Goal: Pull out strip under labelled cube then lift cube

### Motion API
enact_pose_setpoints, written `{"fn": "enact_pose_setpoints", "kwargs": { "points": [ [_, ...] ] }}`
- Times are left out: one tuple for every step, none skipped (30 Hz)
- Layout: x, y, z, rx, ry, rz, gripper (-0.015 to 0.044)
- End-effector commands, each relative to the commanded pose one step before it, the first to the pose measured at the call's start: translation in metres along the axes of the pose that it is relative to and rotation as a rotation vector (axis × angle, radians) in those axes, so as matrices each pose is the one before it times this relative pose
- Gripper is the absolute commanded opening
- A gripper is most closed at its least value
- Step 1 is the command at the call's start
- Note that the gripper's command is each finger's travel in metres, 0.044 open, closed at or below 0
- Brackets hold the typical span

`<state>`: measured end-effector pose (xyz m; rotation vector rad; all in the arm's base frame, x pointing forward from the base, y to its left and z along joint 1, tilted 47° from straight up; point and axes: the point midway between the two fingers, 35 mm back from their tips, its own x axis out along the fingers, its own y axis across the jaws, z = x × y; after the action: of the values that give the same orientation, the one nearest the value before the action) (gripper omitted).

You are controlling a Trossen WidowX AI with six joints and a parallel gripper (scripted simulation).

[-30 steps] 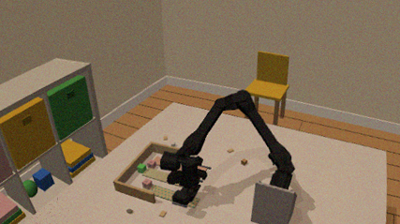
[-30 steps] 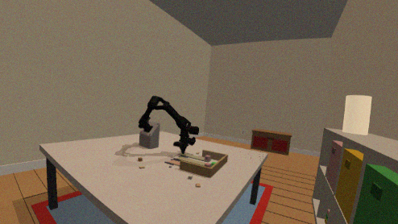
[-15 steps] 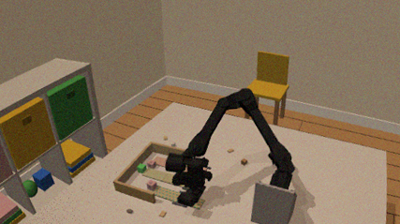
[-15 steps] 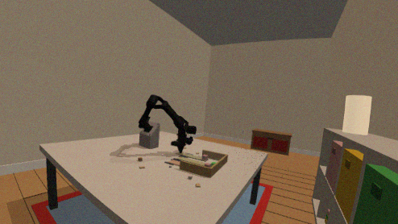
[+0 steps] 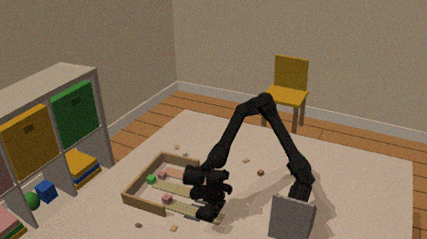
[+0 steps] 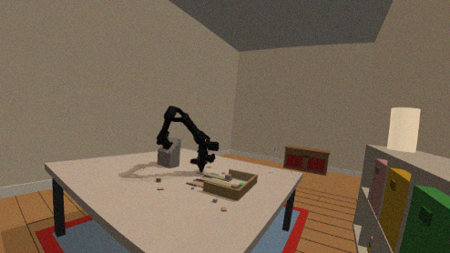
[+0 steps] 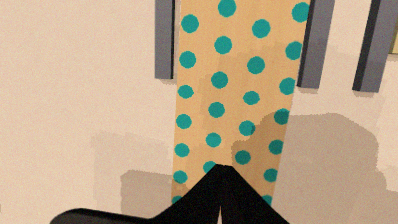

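Observation:
My gripper is shut, and its tips press down on the near end of a tan strip with teal dots. This strip runs out of the open side of a wooden tray between grey guide bars. A pink cube rests on this strip inside the tray. A second pink cube and a green cube sit further back on other strips. I cannot read a label on any cube.
Two more grey bars lie to the right of the strip. Small tan blocks lie scattered on the table. The arm's grey base block stands at the right.

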<state>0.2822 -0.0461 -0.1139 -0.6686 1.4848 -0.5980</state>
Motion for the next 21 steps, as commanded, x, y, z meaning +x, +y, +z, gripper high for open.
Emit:
{"fn": "enact_pose_setpoints", "kwargs": {
  "points": [
    [0.00388, 0.00040, -0.01291, -0.0084, 0.02158, 0.00110, 0.0000],
    [0.00001, -0.00002, -0.00155, -0.0001, 0.00007, 0.00000, 0.0000],
    [0.00001, -0.00002, -0.00152, -0.0001, 0.00007, 0.00000, 0.0000],
    [0.00001, -0.00002, -0.00154, -0.0001, 0.00007, 0.00000, 0.0000],
    [0.00001, -0.00002, -0.00151, -0.0001, 0.00007, 0.00000, 0.0000],
    [0.00001, -0.00002, -0.00153, -0.0001, 0.00007, 0.00000, 0.0000],
    [0.00001, -0.00002, -0.00150, -0.0001, 0.00007, 0.00000, 0.0000],
    [0.00001, -0.00002, -0.00152, -0.0001, 0.00007, 0.00000, 0.0000],
    [0.00001, -0.00002, -0.00149, -0.0001, 0.00007, 0.00000, 0.0000],
    [0.00001, -0.00002, -0.00151, -0.0001, 0.00007, 0.00000, 0.0000],
    [0.00001, -0.00002, -0.00148, -0.0001, 0.00007, 0.00000, 0.0000],
    [0.00001, -0.00003, -0.00151, -0.0001, 0.00007, 0.00000, 0.0000],
    [0.00001, -0.00002, -0.00147, -0.0001, 0.00007, 0.00000, 0.0000],
    [0.00001, -0.00003, -0.00150, -0.0001, 0.00007, 0.00000, 0.0000],
    [0.00001, -0.00002, -0.00146, -0.0001, 0.00006, 0.00000, 0.0000],
    [0.00001, -0.00003, -0.00149, -0.0001, 0.00007, 0.00000, 0.0000],
    [0.00001, -0.00002, -0.00145, -0.0001, 0.00006, 0.00000, 0.0000],
    [0.00001, -0.00003, -0.00148, -0.0001, 0.00007, 0.00000, 0.0000],
    [0.00001, -0.00002, -0.00144, -0.0001, 0.00006, 0.00000, 0.0000],
    [0.00001, -0.00003, -0.00147, -0.0001, 0.00007, 0.00000, 0.0000],
    [0.00001, -0.00002, -0.00143, -0.0001, 0.00006, 0.00000, 0.0000]
  ]
}}
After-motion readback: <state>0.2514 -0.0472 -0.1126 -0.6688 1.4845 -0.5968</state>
